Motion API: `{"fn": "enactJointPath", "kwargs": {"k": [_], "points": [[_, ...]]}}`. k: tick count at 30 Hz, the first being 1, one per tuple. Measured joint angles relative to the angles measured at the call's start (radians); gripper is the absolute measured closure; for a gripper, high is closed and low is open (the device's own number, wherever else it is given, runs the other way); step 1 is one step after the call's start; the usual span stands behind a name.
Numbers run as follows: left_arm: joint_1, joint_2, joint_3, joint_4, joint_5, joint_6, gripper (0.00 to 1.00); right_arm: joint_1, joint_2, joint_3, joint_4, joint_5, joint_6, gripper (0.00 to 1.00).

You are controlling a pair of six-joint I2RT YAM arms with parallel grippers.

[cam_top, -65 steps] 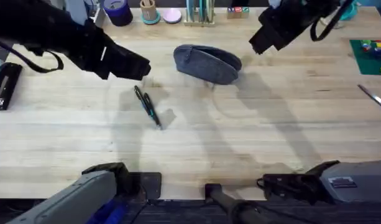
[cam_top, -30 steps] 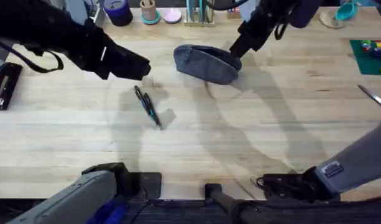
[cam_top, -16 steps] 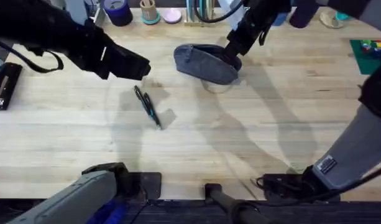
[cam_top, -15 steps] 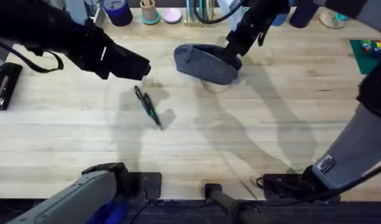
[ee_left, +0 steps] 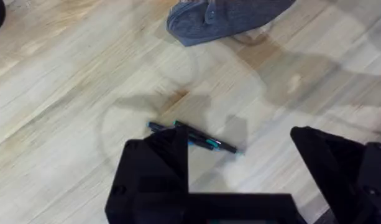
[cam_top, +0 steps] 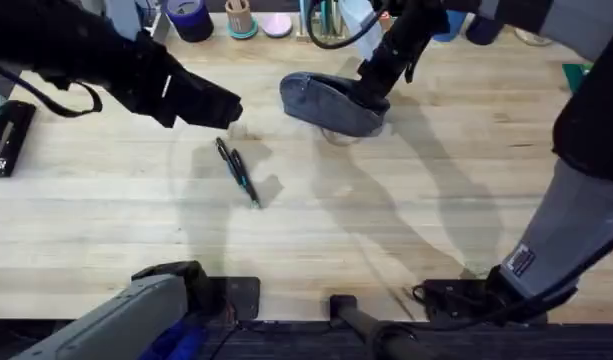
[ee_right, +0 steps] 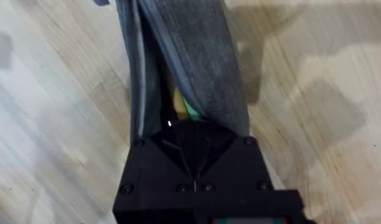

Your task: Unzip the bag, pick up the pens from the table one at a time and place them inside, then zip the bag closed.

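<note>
The grey-blue bag (cam_top: 326,100) lies at the back middle of the table (cam_top: 406,210). My right gripper (cam_top: 371,85) is at its right end, shut, with its fingertips in the open slit. In the right wrist view the bag (ee_right: 190,56) shows a dark slit with yellow and green inside, running up from my right gripper (ee_right: 195,134). Two dark pens (cam_top: 237,172), one with teal, lie together left of centre. My left gripper (cam_top: 226,108) hangs open just behind them. In the left wrist view the pens (ee_left: 193,137) lie between its spread fingers (ee_left: 162,162), with the bag (ee_left: 227,15) beyond.
A dark blue cup (cam_top: 191,18) and small holders (cam_top: 240,20) stand along the back edge. A black object (cam_top: 6,135) lies at the far left. A green mat (cam_top: 576,75) shows at the right edge behind the right arm. The near half of the table is bare wood.
The right arm has swung in from the back right and come down onto the bag's right end. The left arm and the pens have not moved.
</note>
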Motion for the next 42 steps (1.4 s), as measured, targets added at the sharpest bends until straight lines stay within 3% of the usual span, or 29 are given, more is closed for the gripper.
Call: {"fn": "enactJointPath", "kwargs": {"k": [2, 4, 8, 11, 12, 35, 42], "points": [[0.000, 0.000, 0.000, 0.000, 0.000, 0.000, 0.006, 0.000, 0.000, 0.000, 0.000, 0.000, 0.000, 0.969], [0.000, 0.000, 0.000, 0.000, 0.000, 0.000, 0.006, 0.000, 0.000, 0.000, 0.000, -0.002, -0.001, 0.873], [0.000, 0.000, 0.000, 0.000, 0.000, 0.000, 0.006, 0.005, 0.000, 0.002, -0.005, -0.012, 0.000, 0.518], [0.000, 0.000, 0.000, 0.000, 0.000, 0.000, 0.006, 0.007, 0.000, 0.007, -0.008, -0.023, -0.003, 0.092], [0.000, 0.000, 0.000, 0.000, 0.000, 0.000, 0.006, 0.008, 0.000, 0.007, -0.009, -0.026, -0.003, 0.027], [0.000, 0.000, 0.000, -0.007, 0.000, 0.000, 0.006, 0.009, 0.000, 0.010, -0.015, -0.027, -0.003, 0.006], [0.000, 0.000, 0.000, -0.007, -0.005, 0.000, 0.006, 0.008, -0.007, 0.059, -0.093, -0.019, -0.003, 0.005]]}}
